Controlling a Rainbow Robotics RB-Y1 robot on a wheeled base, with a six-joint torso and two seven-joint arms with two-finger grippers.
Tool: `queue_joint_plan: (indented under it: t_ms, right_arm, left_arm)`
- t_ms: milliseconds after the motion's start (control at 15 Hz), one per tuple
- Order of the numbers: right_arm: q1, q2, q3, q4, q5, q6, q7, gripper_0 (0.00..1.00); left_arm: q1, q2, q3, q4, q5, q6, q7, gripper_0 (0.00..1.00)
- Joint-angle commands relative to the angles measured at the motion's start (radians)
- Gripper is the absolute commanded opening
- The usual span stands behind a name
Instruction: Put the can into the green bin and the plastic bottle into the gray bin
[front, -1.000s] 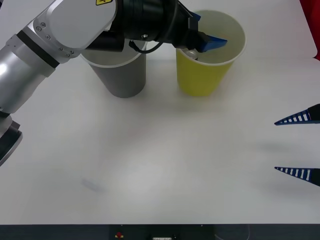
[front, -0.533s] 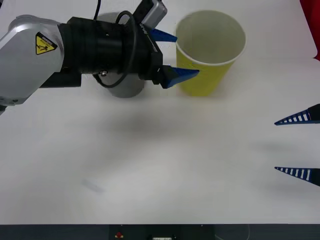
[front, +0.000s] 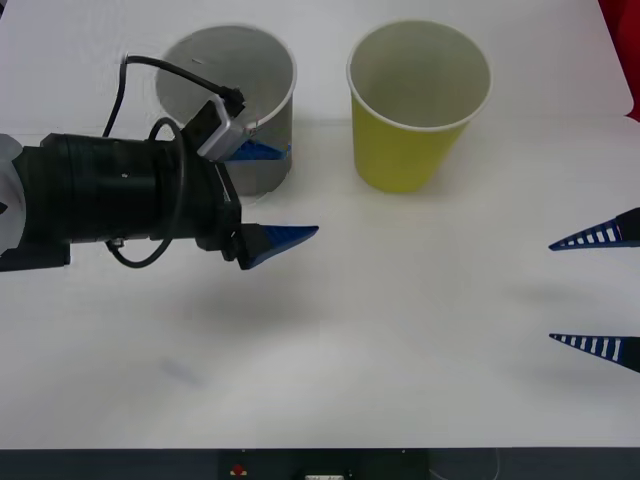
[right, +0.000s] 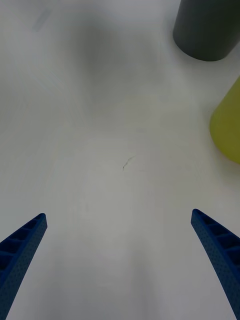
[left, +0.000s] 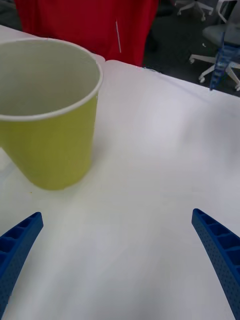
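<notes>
The green bin is a yellow-green paper cup standing upright at the back of the white table; it also appears in the left wrist view and the right wrist view. To its left stands the gray bin. My left gripper hovers open and empty in front of the gray bin, pointing toward the green bin. My right gripper waits open at the table's right edge. The can and the plastic bottle are out of view; the green bin's inside shows no can from here.
The white table stretches bare between the two grippers and toward the front edge. A red cloth hangs beyond the table's far edge, with office chairs behind it.
My left arm has drawn back from over the green bin, leftward and toward the front, fingers open. The can seen at the bin's mouth a second ago no longer shows. The right arm stayed still.
</notes>
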Motion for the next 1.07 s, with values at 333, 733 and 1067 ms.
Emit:
queue_joint_plan:
  t_ms: [333,733,1067]
  right_arm:
    - [0.0,0.0,0.0,0.0,0.0,0.0,0.0,1.0]
    - [0.0,0.0,0.0,0.0,0.0,0.0,0.0,1.0]
    - [0.0,0.0,0.0,0.0,0.0,0.0,0.0,1.0]
  left_arm:
    - [0.288,0.01,0.312,-0.105,0.033,-0.285,-0.29,1.0]
    - [0.484,0.01,0.504,-0.105,0.095,-0.405,-0.538,1.0]
    - [0.558,0.017,0.6,-0.105,0.121,-0.485,-0.566,1.0]
